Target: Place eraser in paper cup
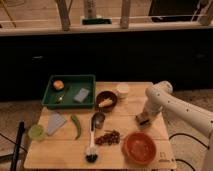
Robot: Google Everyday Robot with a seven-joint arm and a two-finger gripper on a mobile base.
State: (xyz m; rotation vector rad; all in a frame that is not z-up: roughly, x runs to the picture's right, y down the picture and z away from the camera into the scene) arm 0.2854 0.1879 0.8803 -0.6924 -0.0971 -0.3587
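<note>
Eraser (143, 120) under jaws, table's (65, 150) right side

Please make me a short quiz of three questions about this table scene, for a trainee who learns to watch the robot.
1. True or false: the eraser already lies inside the paper cup.
2. Where over the table is the gripper? A) high at the left end B) low at the right side, at the eraser C) over the middle, far from the eraser
3. Fill in: the grey-blue block lies in the green ____.

Key: 1 false; the eraser is at the gripper, to the right of the cup and apart from it. 2 B. 3 tray.
</note>
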